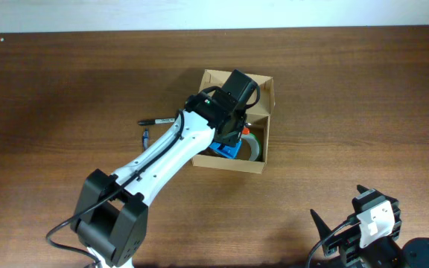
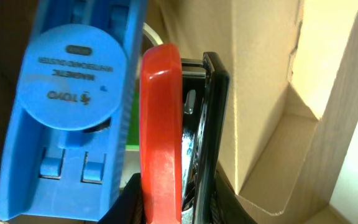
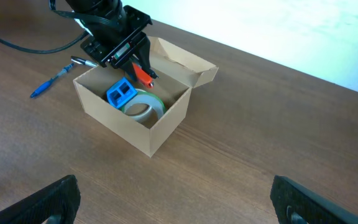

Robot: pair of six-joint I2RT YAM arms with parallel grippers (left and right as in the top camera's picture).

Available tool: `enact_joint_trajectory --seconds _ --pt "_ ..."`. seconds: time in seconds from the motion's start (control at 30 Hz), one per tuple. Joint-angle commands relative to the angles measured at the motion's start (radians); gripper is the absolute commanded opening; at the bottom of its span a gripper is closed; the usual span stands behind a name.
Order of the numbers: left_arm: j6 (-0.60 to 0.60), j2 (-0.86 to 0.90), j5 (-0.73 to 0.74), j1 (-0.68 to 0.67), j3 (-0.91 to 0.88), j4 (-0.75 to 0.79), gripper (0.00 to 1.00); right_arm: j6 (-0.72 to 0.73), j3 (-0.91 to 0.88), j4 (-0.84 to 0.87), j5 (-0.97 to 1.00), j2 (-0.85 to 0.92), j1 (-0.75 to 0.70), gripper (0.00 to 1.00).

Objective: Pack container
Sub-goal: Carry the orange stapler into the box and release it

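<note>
The tan cardboard container (image 1: 229,164) stands open at mid-table, flap lid hinged back; it also shows in the right wrist view (image 3: 114,127) and the left wrist view (image 2: 260,93). My left gripper (image 1: 237,126) reaches into it and is shut on a red-and-black stapler-like item (image 2: 160,124), held upright just inside the box (image 3: 143,76). Beside it in the box lie a blue plastic whiteboard duster (image 2: 67,112) (image 3: 120,93) and a roll of tape (image 3: 143,106). My right gripper (image 3: 176,202) is open and empty, near the table's front right (image 1: 339,208).
A black pen (image 1: 159,120) and a small blue pen (image 1: 145,138) lie on the wooden table just left of the container. The left arm stretches from the front left over the table to the box.
</note>
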Motion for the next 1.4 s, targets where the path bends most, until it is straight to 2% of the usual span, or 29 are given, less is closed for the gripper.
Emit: enact_joint_trajectory --seconds 0.0,0.2,0.3,0.7,0.77,1.37 --pt "-0.054 0.018 -0.053 0.004 0.020 -0.006 0.05 0.008 -0.003 0.002 0.015 -0.006 -0.005 0.99" --pt "-0.054 0.037 -0.053 0.004 0.020 -0.002 0.08 0.008 -0.003 0.002 0.015 -0.006 -0.006 0.99" --pt "-0.053 0.046 -0.053 0.003 0.020 0.005 0.26 0.008 -0.003 0.002 0.015 -0.006 -0.006 0.99" --pt "-0.053 0.056 -0.054 0.004 0.020 0.062 0.29 0.008 -0.003 0.002 0.015 -0.006 -0.006 0.99" --pt "-0.053 0.056 -0.054 0.004 0.020 0.061 0.42 0.008 -0.003 0.002 0.015 -0.006 -0.006 0.99" --pt "-0.052 0.050 -0.054 0.003 0.039 0.077 0.42 0.008 -0.003 0.002 0.015 -0.006 -0.006 0.99"
